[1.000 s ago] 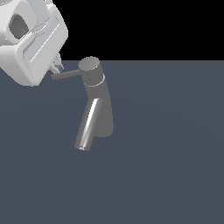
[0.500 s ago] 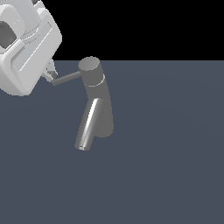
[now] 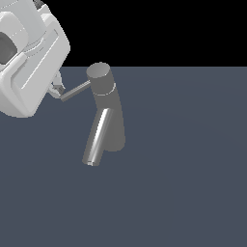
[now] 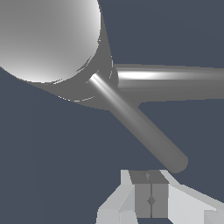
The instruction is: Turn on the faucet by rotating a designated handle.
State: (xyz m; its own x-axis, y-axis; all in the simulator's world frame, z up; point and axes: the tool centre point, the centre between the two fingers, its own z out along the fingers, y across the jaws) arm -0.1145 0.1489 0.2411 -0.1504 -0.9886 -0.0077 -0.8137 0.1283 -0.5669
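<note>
The faucet (image 3: 108, 113) stands on the dark floor (image 3: 183, 169), a bit toward the exterior view's left. Its shiny spout (image 3: 96, 140) slants down to about 7 o'clock. The handle (image 3: 76, 91) is a thin rod that sticks out from the cap (image 3: 100, 77) toward about 8 o'clock.

The gripper (image 3: 58, 89) is right at the far tip of the handle. In the wrist view its two fingers (image 4: 151, 194) are pressed together, with nothing between them. They sit just beside the rod's end, and I cannot tell if they touch it.

So the gripper is not holding the handle. It can only push it sideways. Here is what might go wrong. The fingers are at the very tip, so a push could slide off the end, and the handle would stop turning. If the gripper goes too low or too high, it could miss the thin rod. A push along the rod, toward the cap, would turn nothing at all.
</note>
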